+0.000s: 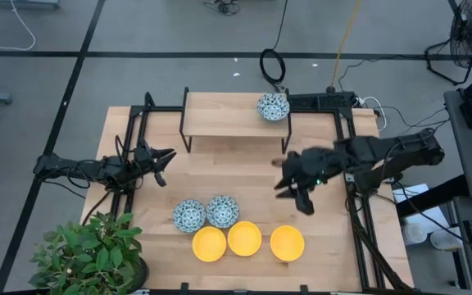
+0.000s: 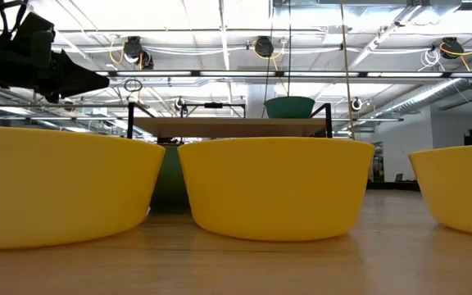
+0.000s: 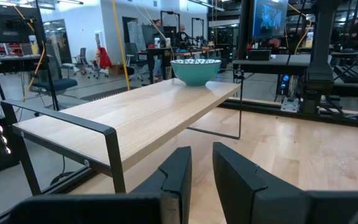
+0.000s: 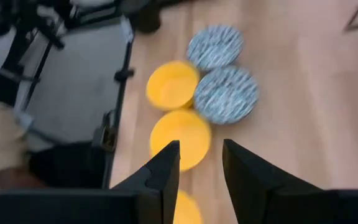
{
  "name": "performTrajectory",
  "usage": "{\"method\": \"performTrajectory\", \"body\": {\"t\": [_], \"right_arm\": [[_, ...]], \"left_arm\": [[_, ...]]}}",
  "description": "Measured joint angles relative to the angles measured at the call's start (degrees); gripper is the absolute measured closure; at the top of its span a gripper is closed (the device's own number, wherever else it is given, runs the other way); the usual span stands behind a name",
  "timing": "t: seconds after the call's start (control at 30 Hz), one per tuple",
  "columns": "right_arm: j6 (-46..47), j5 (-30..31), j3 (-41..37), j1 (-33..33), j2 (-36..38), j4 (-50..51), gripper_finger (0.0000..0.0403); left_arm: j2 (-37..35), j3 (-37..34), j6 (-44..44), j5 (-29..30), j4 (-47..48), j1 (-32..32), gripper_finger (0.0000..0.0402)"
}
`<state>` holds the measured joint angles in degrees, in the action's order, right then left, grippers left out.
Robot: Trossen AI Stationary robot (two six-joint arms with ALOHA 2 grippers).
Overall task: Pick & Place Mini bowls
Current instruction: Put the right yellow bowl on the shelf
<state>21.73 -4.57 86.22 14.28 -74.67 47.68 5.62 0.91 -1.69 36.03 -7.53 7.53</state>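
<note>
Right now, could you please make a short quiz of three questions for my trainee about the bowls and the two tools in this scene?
1. How many yellow bowls stand in the row at the table's front edge?
2. True or false: a patterned bowl stands on the raised shelf.
3. Which tool is above the table's middle, nearer the bowls? A) left tool B) right tool

Key:
1. Three.
2. True; the other two patterned bowls are down on the table, just behind the yellow row.
3. B. The left tool waits at the table's left edge. Both tools are open and hold nothing.
</note>
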Motion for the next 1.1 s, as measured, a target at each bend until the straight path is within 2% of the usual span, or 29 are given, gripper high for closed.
{"method": "performTrajectory", "body": {"t": [0.17,0.3,0.57,0.67,0.8,0.97,1.1], "right_arm": [[2.3,0.1,-7.0,4.7,0.0,-2.9,0.0287],[4.5,0.1,-14.2,8.3,0.0,-3.7,0.0265],[26.9,-0.4,-32.2,11.5,0.0,-12.5,0.0194],[34.7,-3.5,-37.0,11.3,0.0,-12.5,0.0182],[40.4,-7.9,-41.4,12.0,0.0,-14.6,0.0179],[43.8,-7.7,-43.4,13.1,0.0,-21.5,0.0179],[43.7,-6.2,-43.4,14.0,0.0,-23.3,0.0179]], "left_arm": [[0.0,0.0,0.0,0.0,0.0,0.0,0.0330],[0.0,0.0,0.0,0.0,0.0,0.0,0.0330],[0.0,0.0,0.0,0.0,0.0,0.0,0.0330],[0.0,0.0,0.0,0.0,0.0,0.0,0.0330],[0.0,0.0,0.0,0.0,0.0,0.0,0.0330],[0.0,0.0,0.0,0.0,0.0,0.0,0.0330],[0.0,0.0,0.0,0.0,0.0,0.0,0.0330]]}}
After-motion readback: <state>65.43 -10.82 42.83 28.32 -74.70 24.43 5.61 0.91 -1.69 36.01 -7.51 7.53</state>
